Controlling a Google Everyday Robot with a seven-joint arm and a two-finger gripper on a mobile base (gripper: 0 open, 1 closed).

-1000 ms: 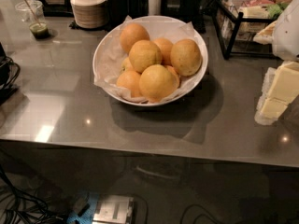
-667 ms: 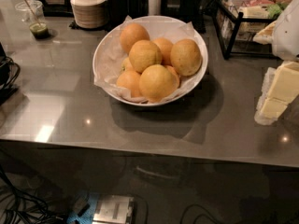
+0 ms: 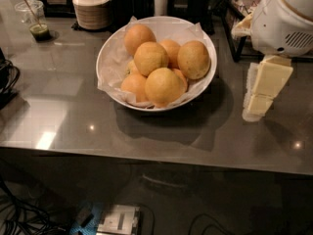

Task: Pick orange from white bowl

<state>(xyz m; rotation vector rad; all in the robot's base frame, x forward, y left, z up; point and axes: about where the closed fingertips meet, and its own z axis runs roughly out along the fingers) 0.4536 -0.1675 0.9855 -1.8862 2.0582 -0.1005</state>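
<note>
White vented arm (image 3: 286,21); cream end effector (image 3: 255,109), right

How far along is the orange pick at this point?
Done: nothing; every orange lies in the white bowl. In hand: the pincer hangs above the grey counter beside the bowl, apart from it. Left: reach in, grasp one orange, lift it out.

The robot's gripper (image 3: 258,104), at the right of the scene, has moved left toward the white bowl (image 3: 99,62) over the past second and now hangs well above the grey counter (image 3: 146,136), near the bowl's right rim but apart from it. The rounded white arm housing (image 3: 286,18) above it has swung left as well, filling more of the far right corner and covering more of the black wire rack (image 3: 234,43) behind, while more bare counter shows to the gripper's right
</note>
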